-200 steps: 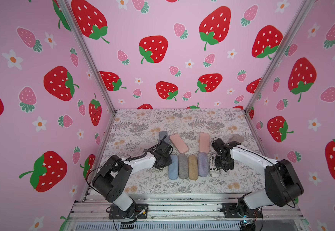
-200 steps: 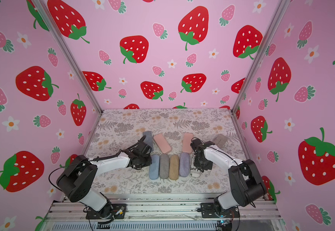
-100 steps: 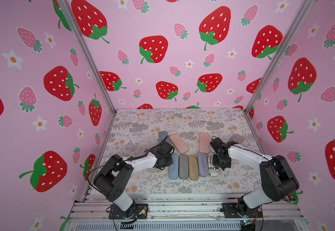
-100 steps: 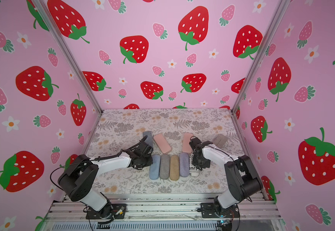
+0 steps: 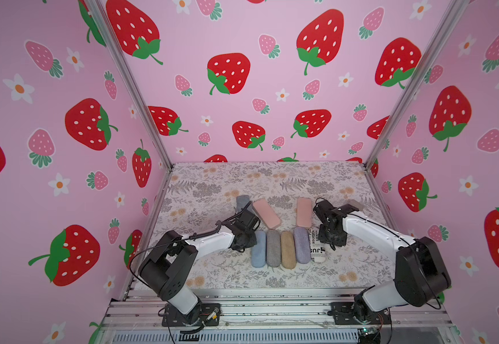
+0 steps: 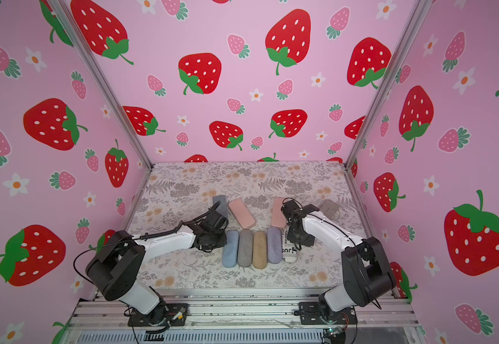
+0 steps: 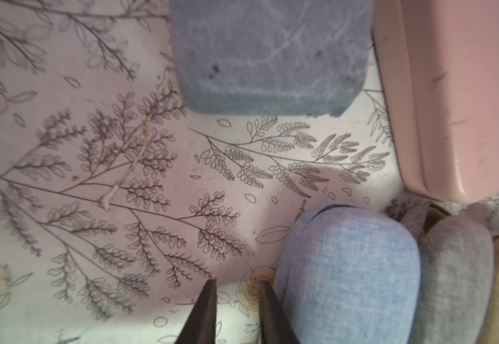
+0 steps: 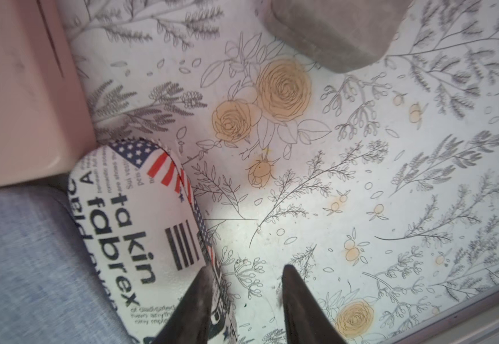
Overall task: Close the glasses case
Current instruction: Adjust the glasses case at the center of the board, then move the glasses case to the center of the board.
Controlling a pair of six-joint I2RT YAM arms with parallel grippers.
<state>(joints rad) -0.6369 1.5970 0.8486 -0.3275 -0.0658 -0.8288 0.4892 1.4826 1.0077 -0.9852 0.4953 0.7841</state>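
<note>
Newsprint case printed "ta kin", "fabrex" and large "A", "jus" at its near end, small print unreadable.

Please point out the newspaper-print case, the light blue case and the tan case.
newspaper-print case (image 8: pixel 129 226): right wrist view, on its printed top.
light blue case (image 7: pixel 346 268): left wrist view, on its rounded end.
tan case (image 5: pixel 288 249): a top view, mid-lid.

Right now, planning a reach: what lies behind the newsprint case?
One pink case lies just behind the newsprint case. The right arm covers part of the cloth beside it.
</note>
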